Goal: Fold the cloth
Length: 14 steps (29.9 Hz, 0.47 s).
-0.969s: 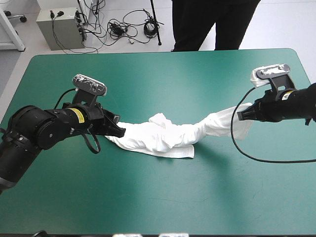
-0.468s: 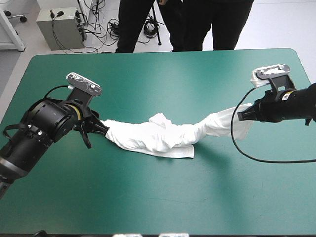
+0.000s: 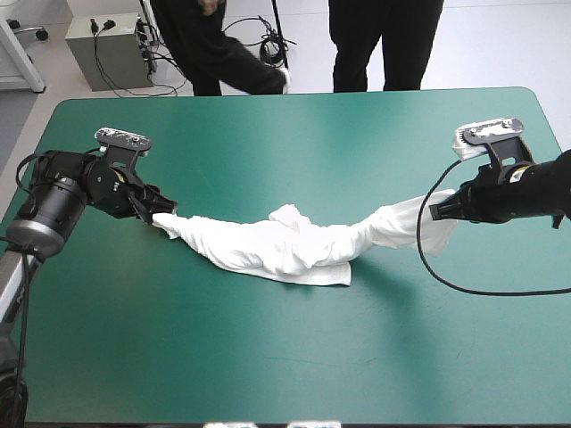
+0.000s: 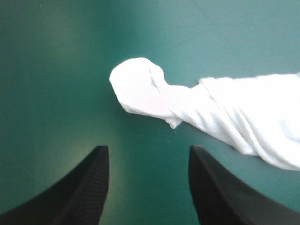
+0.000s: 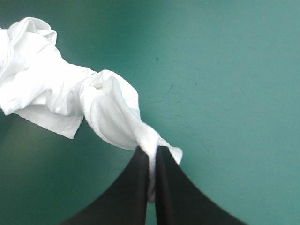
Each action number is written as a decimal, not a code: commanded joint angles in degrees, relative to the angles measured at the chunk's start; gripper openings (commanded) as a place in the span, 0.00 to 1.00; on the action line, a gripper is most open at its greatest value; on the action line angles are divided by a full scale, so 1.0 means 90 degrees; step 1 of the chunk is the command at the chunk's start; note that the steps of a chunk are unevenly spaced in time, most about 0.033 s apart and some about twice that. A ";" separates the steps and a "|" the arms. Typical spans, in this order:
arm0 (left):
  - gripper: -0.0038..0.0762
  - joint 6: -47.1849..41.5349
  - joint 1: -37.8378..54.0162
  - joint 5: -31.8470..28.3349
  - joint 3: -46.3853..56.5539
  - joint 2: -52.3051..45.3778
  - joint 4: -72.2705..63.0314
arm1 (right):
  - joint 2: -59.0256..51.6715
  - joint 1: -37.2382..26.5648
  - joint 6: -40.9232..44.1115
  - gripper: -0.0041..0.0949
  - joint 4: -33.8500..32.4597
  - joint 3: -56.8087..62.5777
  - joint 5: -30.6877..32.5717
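While the right end effector pinches one end, the left end effector stands spread; the T-shirt looks soft, limp, best taken at its rolled tip.

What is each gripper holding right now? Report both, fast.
Left gripper: open, holding nothing; one end of the T-shirt is just ahead of it.
Right gripper: shut on the T-shirt's other end.
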 commanded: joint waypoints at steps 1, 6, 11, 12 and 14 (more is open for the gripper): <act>0.64 0.0100 0.0180 -0.0534 -0.0280 0.0208 -0.0214 | -0.0185 0.0021 -0.0052 0.02 0.0234 -0.0207 -0.0206; 0.66 0.0100 0.0180 -0.0571 -0.0740 0.1091 -0.0141 | -0.0185 0.0021 -0.0080 0.02 0.0444 -0.0207 -0.0160; 0.66 0.0088 0.0277 -0.0532 -0.1519 0.2178 0.0050 | -0.0185 0.0069 -0.0096 0.02 0.0425 -0.0207 0.0051; 0.66 0.0088 0.0309 -0.0501 -0.1704 0.2334 0.0038 | -0.0185 0.0147 -0.0096 0.02 0.0334 -0.0207 0.0061; 0.66 0.0026 0.0414 -0.0354 -0.2060 0.2695 0.0025 | -0.0185 0.0333 -0.0096 0.02 0.0136 -0.0207 0.0061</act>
